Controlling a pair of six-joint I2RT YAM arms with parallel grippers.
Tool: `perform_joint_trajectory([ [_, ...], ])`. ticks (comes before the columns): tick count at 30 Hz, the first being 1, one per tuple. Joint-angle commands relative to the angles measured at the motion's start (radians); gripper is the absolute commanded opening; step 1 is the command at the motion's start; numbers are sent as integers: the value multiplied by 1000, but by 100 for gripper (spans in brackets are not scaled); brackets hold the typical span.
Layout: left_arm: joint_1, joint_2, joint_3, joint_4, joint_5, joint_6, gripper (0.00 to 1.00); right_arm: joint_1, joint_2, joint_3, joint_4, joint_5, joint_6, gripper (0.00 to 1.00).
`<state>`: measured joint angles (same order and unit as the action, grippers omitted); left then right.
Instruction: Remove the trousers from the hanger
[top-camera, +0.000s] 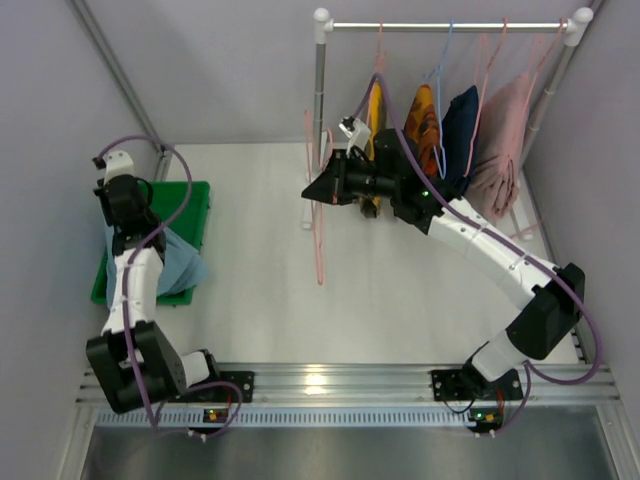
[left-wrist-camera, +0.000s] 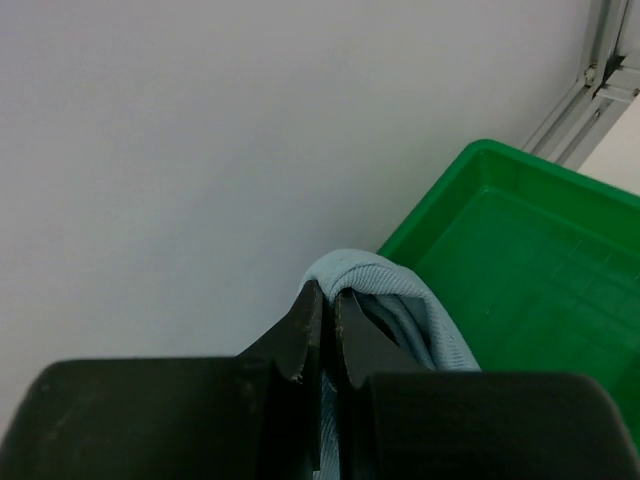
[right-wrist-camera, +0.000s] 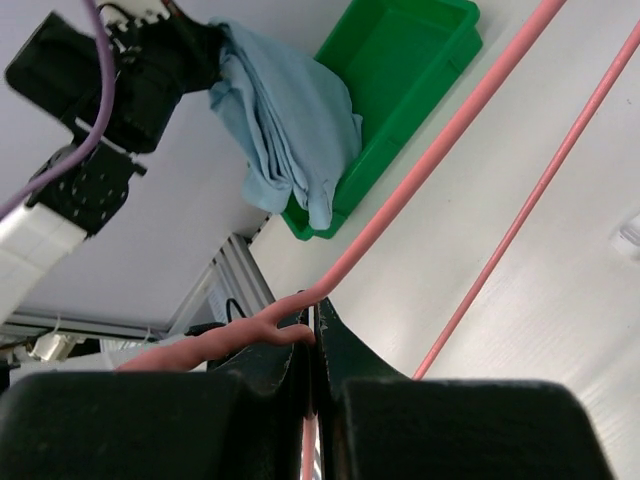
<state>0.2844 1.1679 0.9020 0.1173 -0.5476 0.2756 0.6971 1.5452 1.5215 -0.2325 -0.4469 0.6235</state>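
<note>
The left claw is pinched shut on the light blue trousers. They hang down by the green bin and are off their hanger. The right claw is squeezed tight on a bare pink hanger above the counter. The yellow trousers hang on the rail. So I think one pair is nearly done. It needs dropping in the bin, and then the yellow pair is left.
</note>
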Motion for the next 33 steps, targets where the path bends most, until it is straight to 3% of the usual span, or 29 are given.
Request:
perform_joint_trajectory([
  [1, 39, 113, 120, 156, 100, -118, 0, -11, -8, 60, -5, -12, -28, 0],
  [14, 2, 538, 442, 101, 215, -228, 0, -28, -40, 69, -51, -4, -64, 0],
  [16, -1, 564, 460, 88, 219, -251, 14, -31, -50, 72, -60, -3, -71, 0],
  [19, -1, 590, 471, 39, 250, -272, 46, -38, -66, 75, -73, -1, -85, 0],
  [22, -1, 547, 436, 16, 305, -308, 64, -39, -97, 69, -83, 8, -103, 0],
  [23, -1, 509, 428, 7, 322, -311, 78, -39, -108, 65, -85, 13, -110, 0],
  [26, -1, 419, 416, -71, 380, -332, 99, -41, -160, 33, -91, 27, -133, 0],
  [33, 4, 167, 443, -324, 555, -355, 99, -41, -341, -104, -134, 85, -205, 0],
])
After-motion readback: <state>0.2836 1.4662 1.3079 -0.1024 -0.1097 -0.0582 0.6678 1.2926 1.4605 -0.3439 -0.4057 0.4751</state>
